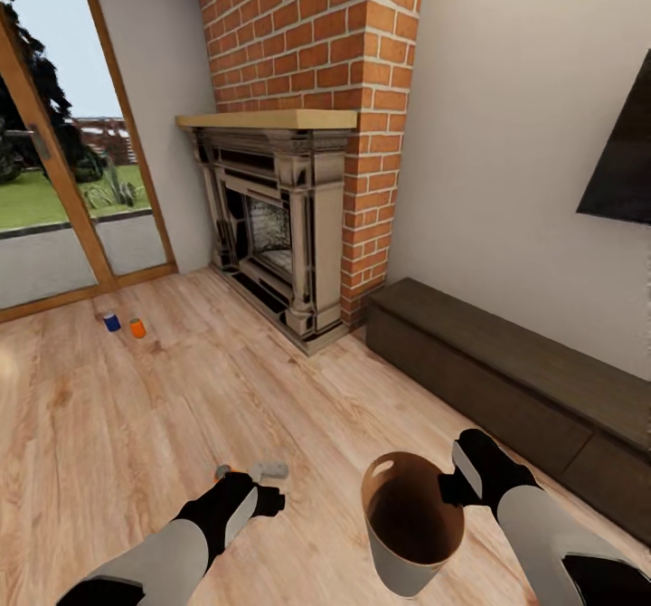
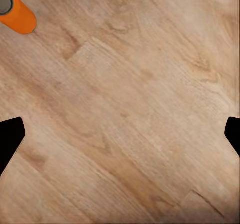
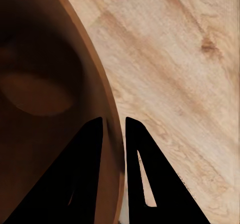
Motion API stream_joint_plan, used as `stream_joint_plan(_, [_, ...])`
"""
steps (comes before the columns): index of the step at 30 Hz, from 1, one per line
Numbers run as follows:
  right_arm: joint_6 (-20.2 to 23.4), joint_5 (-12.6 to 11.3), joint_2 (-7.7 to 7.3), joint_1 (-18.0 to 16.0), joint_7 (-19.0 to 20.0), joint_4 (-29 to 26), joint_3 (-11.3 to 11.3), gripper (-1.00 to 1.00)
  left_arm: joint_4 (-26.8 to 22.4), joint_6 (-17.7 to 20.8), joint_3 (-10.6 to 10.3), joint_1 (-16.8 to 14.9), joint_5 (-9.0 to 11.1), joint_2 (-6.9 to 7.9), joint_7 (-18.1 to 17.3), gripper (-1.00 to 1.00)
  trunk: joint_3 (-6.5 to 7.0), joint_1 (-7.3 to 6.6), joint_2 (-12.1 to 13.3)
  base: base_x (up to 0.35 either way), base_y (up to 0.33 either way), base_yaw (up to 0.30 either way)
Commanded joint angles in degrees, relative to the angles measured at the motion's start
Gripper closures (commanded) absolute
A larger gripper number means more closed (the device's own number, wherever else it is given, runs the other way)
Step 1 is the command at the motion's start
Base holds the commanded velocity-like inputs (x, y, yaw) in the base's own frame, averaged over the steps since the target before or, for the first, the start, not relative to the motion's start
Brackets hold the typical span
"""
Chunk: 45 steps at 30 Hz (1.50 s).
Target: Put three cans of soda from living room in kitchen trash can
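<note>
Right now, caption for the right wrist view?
Right gripper pinching the trash can rim, one finger inside, above wood floor.

The warm plank wood floor (image 1: 181, 398) carries a dark blue can (image 1: 111, 321) beside a bright orange can (image 1: 137, 327); another orange can (image 2: 17, 14) lies nearer.

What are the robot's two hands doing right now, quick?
Left gripper: open, holding nothing, over the wood floor near an orange can.
Right gripper: closed on the rim of the bin, holding it up.
</note>
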Motion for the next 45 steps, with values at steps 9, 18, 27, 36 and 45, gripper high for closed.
stream_joint_plan(9, [0.0,-1.2,0.25,0.0,0.2,0.0,0.1,1.00,0.0,0.0,0.0,0.0,0.0,0.00,0.0,-1.00,0.00,0.00,0.0,0.346,0.008,-0.074])
stream_joint_plan(18, [0.0,-1.2,0.40,0.0,0.2,0.0,0.2,1.00,0.0,0.0,0.0,0.0,0.0,0.00,0.0,-1.00,0.00,0.00,0.0,0.313,0.120,-0.004])
stream_joint_plan(27, [0.0,-1.2,0.56,0.0,0.2,0.1,0.2,1.00,0.0,0.0,0.0,0.0,0.0,0.00,0.0,-1.00,0.00,0.00,0.0,0.284,0.171,0.000])
stream_joint_plan(36, [0.0,-1.2,0.62,0.0,0.2,0.1,0.2,1.00,0.0,0.0,0.0,0.0,0.0,0.00,0.0,-1.00,0.00,0.00,0.0,0.281,0.176,0.000])
stream_joint_plan(45, [0.0,-1.2,0.67,0.0,0.2,0.1,0.3,1.00,0.0,0.0,0.0,0.0,0.0,0.00,0.0,-1.00,0.00,0.00,0.0,0.278,0.086,0.000])
